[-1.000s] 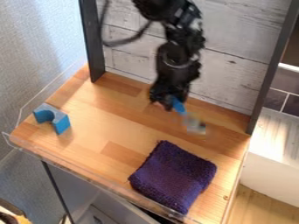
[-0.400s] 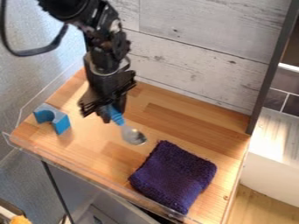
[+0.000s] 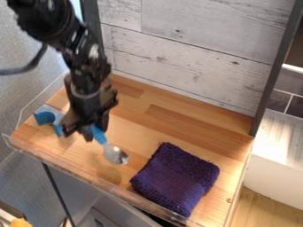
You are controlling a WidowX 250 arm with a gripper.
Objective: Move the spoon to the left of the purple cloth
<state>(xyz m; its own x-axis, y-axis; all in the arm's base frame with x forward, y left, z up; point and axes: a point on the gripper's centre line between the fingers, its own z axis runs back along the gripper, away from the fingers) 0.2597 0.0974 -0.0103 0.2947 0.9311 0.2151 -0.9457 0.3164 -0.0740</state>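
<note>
One smooth blue arched block [image 3: 44,117], left, partly behind gripper [image 3: 83,134]. Gripper pinched closed on blue handle of spoon [image 3: 115,155], shiny rounded metal bowl, left of lower centre. Coarse-knit purple cloth [image 3: 176,178], squarish, lower centre-right.

On your tabletop [image 3: 192,120], the cloth [image 3: 176,178] lies near right. Left of it you have the spoon [image 3: 115,155], its handle in the tool [image 3: 87,134]. The block [image 3: 44,117] sits farther left; the wall [image 3: 183,53] stands along the far side.
</note>
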